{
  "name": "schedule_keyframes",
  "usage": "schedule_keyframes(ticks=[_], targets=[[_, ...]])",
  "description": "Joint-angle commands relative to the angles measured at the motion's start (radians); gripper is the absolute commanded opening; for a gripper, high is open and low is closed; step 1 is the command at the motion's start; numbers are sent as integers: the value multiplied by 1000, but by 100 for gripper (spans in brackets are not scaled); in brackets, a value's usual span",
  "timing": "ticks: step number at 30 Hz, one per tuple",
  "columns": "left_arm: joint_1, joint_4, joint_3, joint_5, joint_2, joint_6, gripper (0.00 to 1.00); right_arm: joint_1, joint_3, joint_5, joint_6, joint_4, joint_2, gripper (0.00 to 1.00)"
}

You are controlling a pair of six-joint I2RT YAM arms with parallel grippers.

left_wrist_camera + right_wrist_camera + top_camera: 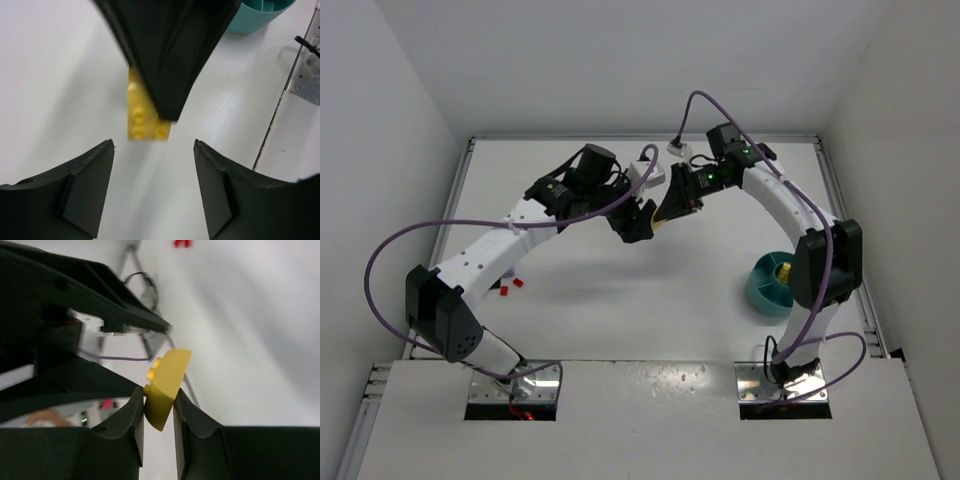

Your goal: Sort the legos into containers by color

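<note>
While my right gripper (159,401) pinched the glossy yellow lego (167,382) — studded, one edge rounded — between its matte black jaws, my left gripper (152,146) stood spread, the brick just ahead of its tips and the round teal bowl (250,22) well beyond.

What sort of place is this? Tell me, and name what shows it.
Probably a robot lab test cell: a left arm and right arm bolted at the edge of a white table, plain white walls boxing it in, and a yellow lego in the right gripper.
</note>
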Motion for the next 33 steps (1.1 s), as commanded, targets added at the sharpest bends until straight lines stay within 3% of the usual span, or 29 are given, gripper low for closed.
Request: schedule_keyframes(ticks=[1, 4, 8, 16, 23, 33], targets=[[-8, 12, -16, -50, -86, 8, 71, -40, 26, 133, -178, -121, -127, 2], [47, 1, -36, -84, -149, -27, 78, -75, 32, 419, -350, -238, -213, 1], [159, -20, -54, 5, -186, -47, 80, -179, -94, 557, -481, -309, -337, 0], [297, -49, -149, 14, -264, -15, 80, -417, -258, 791, -682, -453, -543, 0], [418, -49, -171, 80, -285, -15, 80, -531, -330, 770, -811, -565, -564, 0], [471, -49, -200, 171, -294, -15, 80, -594, -368, 749, -969, -608, -486, 0]])
